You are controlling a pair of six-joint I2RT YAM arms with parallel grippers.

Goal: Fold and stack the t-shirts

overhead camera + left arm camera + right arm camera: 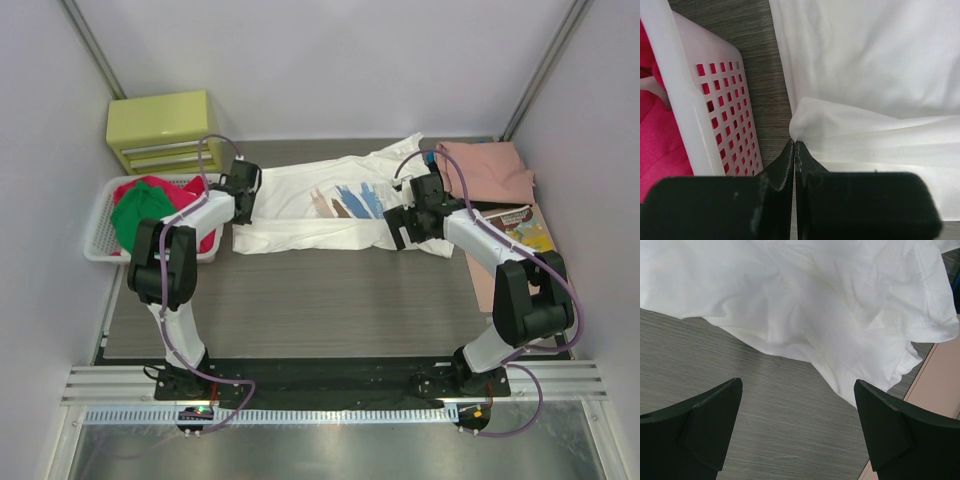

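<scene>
The white t-shirt (320,205) with blue and brown brush strokes lies spread across the middle of the table. My left gripper (243,203) is shut on the shirt's left edge, next to the basket; the left wrist view shows the pinched cloth (805,117) at the closed tips (794,145). My right gripper (400,228) is open and empty just above the table, at the shirt's right near edge (840,325). Red (150,190) and green (140,215) shirts lie in the basket. A salmon-pink shirt (485,170) lies at the far right.
A white slotted basket (97,235) stands at the left, its wall (700,115) close to my left gripper. A yellow-green drawer box (160,128) is at the back left. A thin book (520,225) lies on a pinkish board (940,390) at the right.
</scene>
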